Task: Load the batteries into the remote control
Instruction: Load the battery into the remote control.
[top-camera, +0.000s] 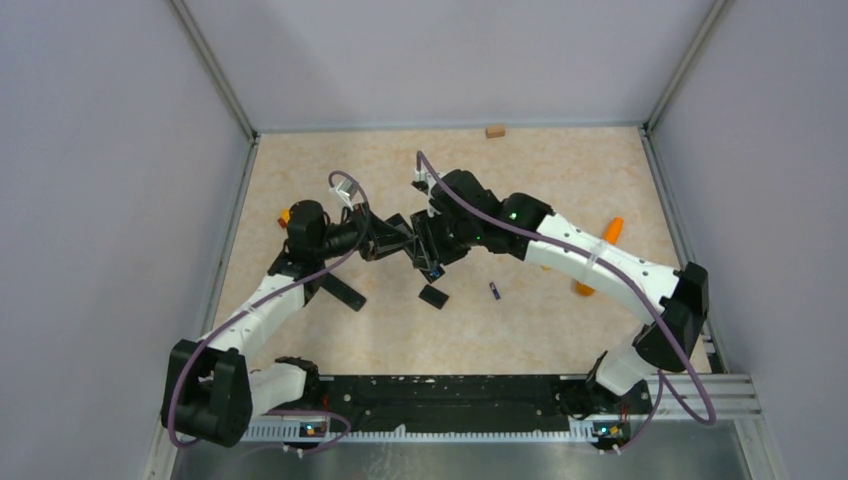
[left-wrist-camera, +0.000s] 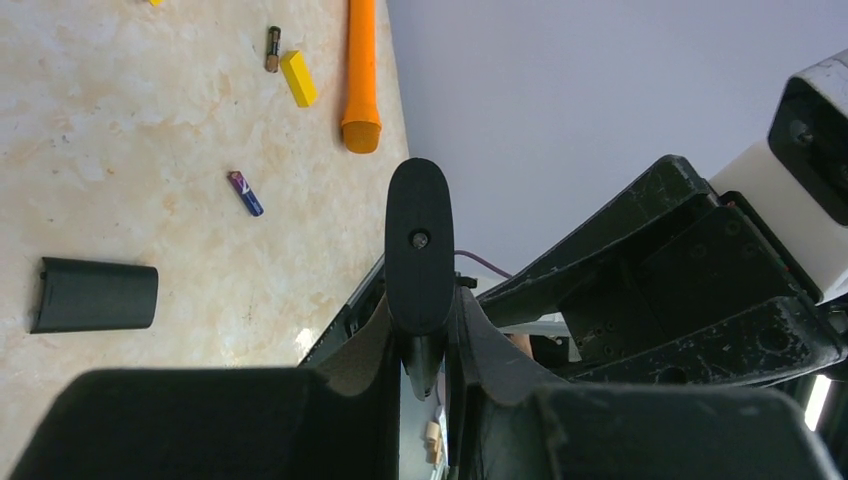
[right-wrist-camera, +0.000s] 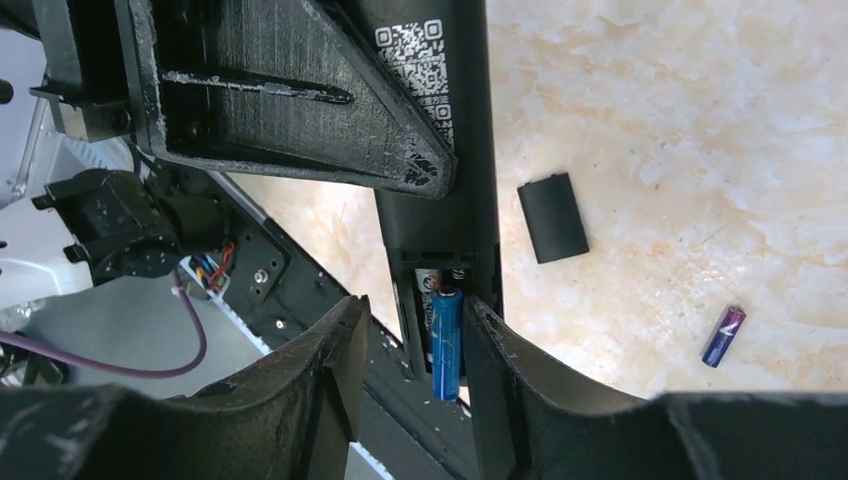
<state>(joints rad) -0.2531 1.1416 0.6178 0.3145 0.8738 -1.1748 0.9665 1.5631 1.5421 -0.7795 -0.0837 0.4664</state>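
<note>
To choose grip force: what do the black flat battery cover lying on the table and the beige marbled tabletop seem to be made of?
The black flat battery cover: likely moulded plastic, matte; even dull surface, rounded corners. The beige marbled tabletop: perhaps laminate or stone, smooth, veined pattern; cannot tell which.

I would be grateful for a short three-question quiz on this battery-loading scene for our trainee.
1. True or false: the flat black battery cover lies on the beige table, off the long black plastic remote control.
2. Fill in: the slim blue cylindrical battery between the fingers of the right gripper sits in the remote's open ____.
3. Which gripper clamps the remote? A. left gripper B. right gripper C. neither
Key: 1 true; 2 compartment; 3 A.
</note>
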